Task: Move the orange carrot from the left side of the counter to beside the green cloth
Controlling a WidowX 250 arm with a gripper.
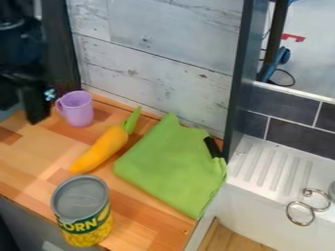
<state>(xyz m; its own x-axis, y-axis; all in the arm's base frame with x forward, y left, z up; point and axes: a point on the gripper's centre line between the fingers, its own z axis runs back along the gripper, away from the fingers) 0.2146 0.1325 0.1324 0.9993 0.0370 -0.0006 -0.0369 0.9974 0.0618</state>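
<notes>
Orange carrot (101, 149), one, one green cloth (170, 166) right of it, one corn can (82, 211) in front, one purple mug (79, 109) behind, near my gripper (36, 105), spread or pressed together I cannot tell

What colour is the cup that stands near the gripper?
The cup is light purple, seen in the camera view.

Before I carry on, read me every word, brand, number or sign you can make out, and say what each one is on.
"CORN", in big letters on the label of the can.
Any finer print on that label is too small to read.
No readable text on the purple mug, the orange toy vegetable or the green cloth.
</notes>
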